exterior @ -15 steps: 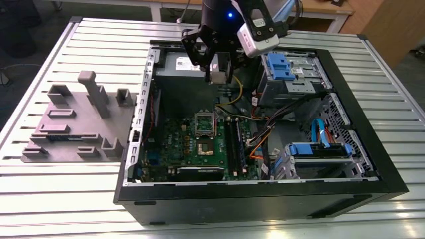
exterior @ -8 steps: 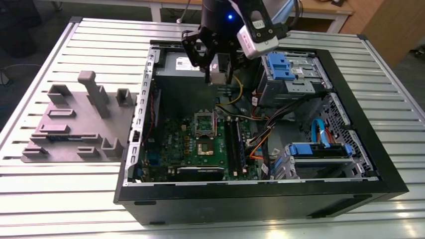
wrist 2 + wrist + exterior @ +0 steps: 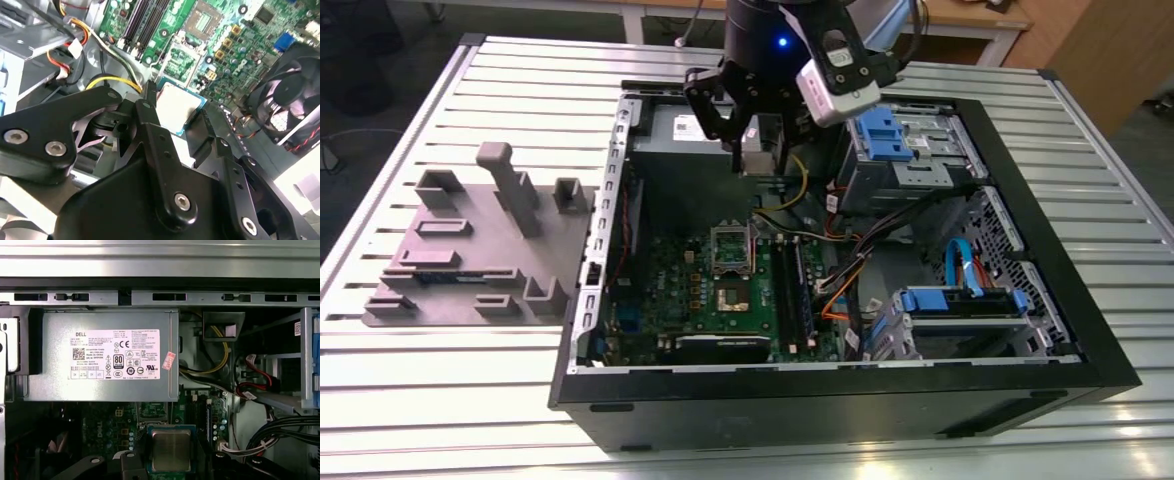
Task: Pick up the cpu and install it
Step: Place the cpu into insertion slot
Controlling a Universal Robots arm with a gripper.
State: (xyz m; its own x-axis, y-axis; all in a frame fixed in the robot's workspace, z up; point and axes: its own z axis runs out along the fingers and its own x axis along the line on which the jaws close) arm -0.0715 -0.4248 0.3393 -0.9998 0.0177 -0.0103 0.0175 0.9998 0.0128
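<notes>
- Table (image 3: 440, 400): ribbed metal top of long pale slats running across the frame. It takes up most of the exterior view, from the lower edge to the upper third.
- Floor (image 3: 367, 135): dark grey, seen beyond the table's edge at the upper left and again at the far right.
- Desk (image 3: 961, 18): wood-coloured top on a white frame, along the upper edge.
- Wooden panel (image 3: 1107, 50): brown, upper right corner.
- Dark object (image 3: 350, 80): upper left corner, kind unclear.
- Light: even, with a soft sheen on the slats.
</notes>
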